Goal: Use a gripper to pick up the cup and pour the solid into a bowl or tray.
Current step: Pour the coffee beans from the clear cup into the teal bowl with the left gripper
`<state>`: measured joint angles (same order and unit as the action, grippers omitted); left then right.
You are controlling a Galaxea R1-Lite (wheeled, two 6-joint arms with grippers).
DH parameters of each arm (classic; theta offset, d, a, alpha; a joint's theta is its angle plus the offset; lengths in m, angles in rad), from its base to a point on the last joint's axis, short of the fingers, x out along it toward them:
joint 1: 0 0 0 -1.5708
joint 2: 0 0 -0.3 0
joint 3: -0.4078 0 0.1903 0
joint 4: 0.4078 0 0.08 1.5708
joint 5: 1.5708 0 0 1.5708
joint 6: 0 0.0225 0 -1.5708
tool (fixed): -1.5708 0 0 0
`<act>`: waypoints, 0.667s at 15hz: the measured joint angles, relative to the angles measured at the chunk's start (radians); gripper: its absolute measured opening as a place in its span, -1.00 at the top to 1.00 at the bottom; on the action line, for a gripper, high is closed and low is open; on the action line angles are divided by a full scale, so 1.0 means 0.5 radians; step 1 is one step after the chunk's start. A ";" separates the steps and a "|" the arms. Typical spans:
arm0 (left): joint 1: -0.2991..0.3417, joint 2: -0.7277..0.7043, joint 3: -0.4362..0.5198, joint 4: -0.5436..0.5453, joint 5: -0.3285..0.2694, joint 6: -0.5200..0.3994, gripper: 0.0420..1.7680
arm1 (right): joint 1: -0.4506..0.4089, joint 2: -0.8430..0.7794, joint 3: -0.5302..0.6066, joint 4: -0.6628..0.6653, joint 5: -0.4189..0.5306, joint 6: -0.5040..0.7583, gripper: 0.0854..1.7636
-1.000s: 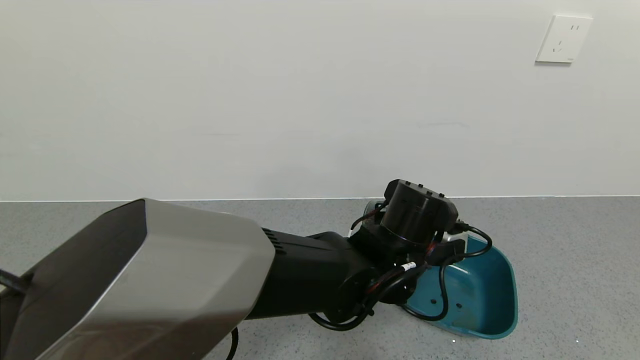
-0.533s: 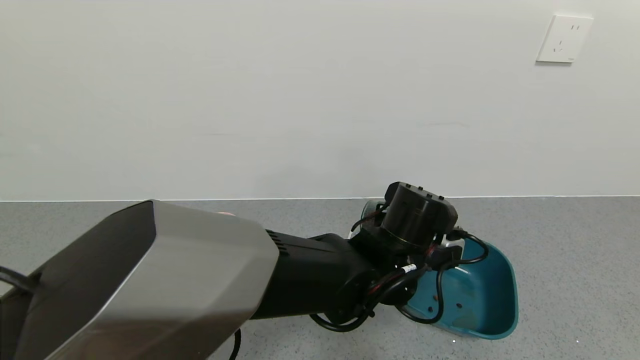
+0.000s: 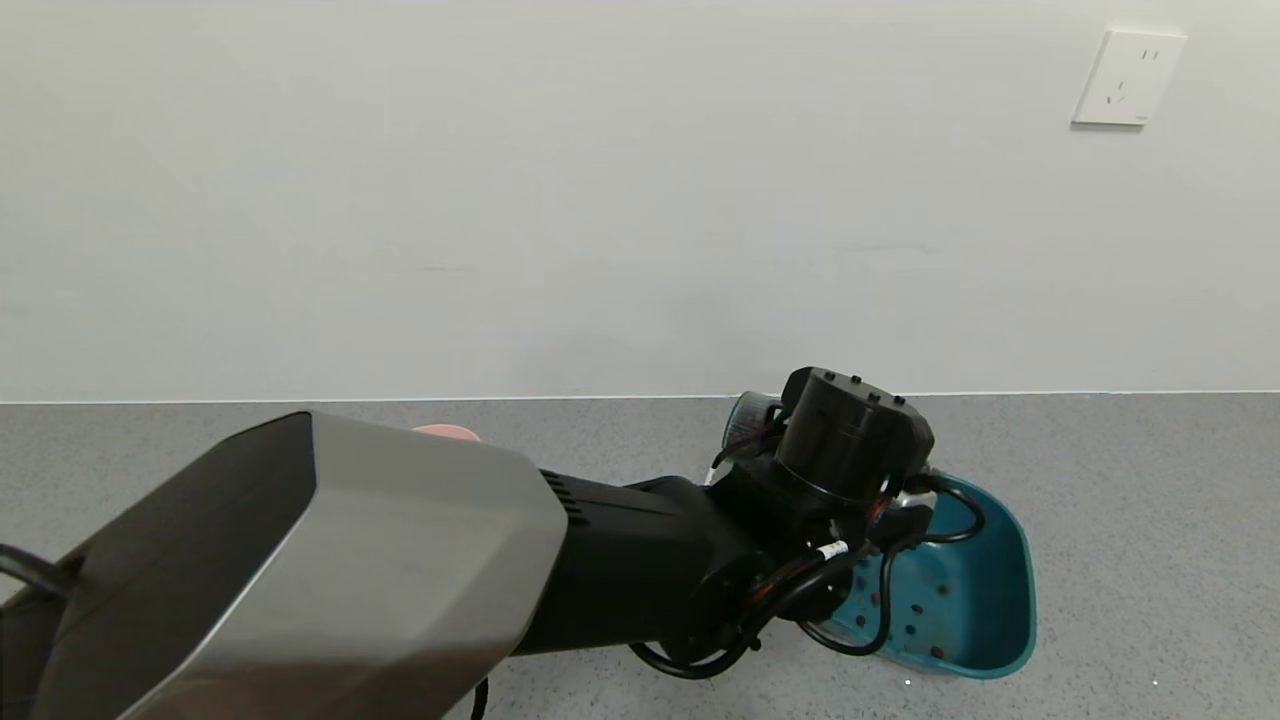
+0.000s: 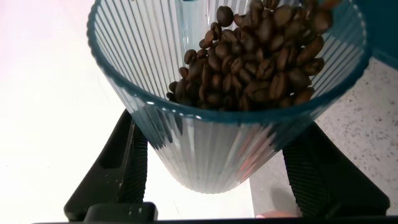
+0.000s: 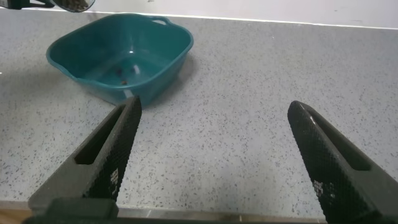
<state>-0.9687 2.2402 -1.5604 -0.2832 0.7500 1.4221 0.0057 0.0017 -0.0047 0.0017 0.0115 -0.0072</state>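
Note:
My left gripper (image 3: pixel 848 447) hangs over the far-left rim of the dark teal basin (image 3: pixel 985 560) and is shut on the ribbed translucent cup (image 4: pixel 221 146). Its black fingers (image 4: pixel 127 165) press on both sides of the cup. The cup is tipped, and only its edge (image 3: pixel 748 418) shows behind the wrist in the head view. Brown beans (image 4: pixel 255 68) are heaped at the cup's mouth and slide toward the basin's rim (image 4: pixel 380 28). Several beans (image 3: pixel 915 612) lie scattered on the basin floor. My right gripper (image 5: pixel 214 149) is open and empty, well above the counter, with the basin (image 5: pixel 155 62) ahead of it.
A sliver of the pink bowl (image 3: pixel 447 432) shows behind my left arm's silver link (image 3: pixel 330 560). The grey speckled counter (image 3: pixel 1150 520) runs back to a white wall with a socket plate (image 3: pixel 1128 78).
My left wrist has rolled and shifted slightly right, tipping the cup further. Many more beans now lie on the basin floor than a second ago.

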 joint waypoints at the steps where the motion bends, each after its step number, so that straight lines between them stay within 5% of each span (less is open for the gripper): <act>1: -0.010 0.000 0.003 0.000 0.014 0.013 -0.42 | -0.001 -0.001 0.000 0.000 0.001 0.000 -0.94; 10: -0.062 0.023 0.007 0.003 0.114 0.116 -0.42 | 0.000 0.000 0.003 -0.003 0.001 0.000 -0.94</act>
<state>-0.9996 2.2519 -1.5568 -0.2817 0.8068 1.4802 0.0057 0.0017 -0.0032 0.0000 0.0119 -0.0072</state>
